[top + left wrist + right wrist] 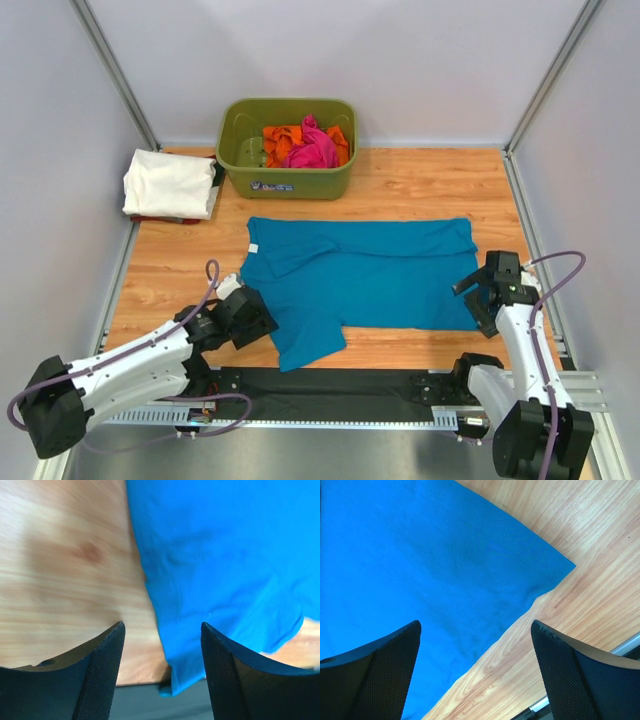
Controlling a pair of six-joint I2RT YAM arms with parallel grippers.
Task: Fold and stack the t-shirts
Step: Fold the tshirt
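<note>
A teal-blue t-shirt (pixel 370 275) lies spread flat across the middle of the wooden table, with one sleeve (pixel 308 345) reaching the front edge. My left gripper (pixel 262 322) hovers open at that sleeve's left side. In the left wrist view the left gripper (pixel 162 625) straddles the shirt's edge (pixel 225 570), holding nothing. My right gripper (pixel 478 305) stands open at the shirt's near right corner. In the right wrist view the right gripper (pixel 476 622) spans the hem of the shirt (pixel 420 555) and bare wood. A folded white t-shirt (pixel 168 183) rests at the back left. Pink and orange t-shirts (pixel 305 146) are in the tub.
The olive-green plastic tub (pixel 288 182) stands at the back centre. Metal frame posts and white walls close in the left, right and back sides. A black mat (pixel 330 385) runs along the table's front edge between the arm bases.
</note>
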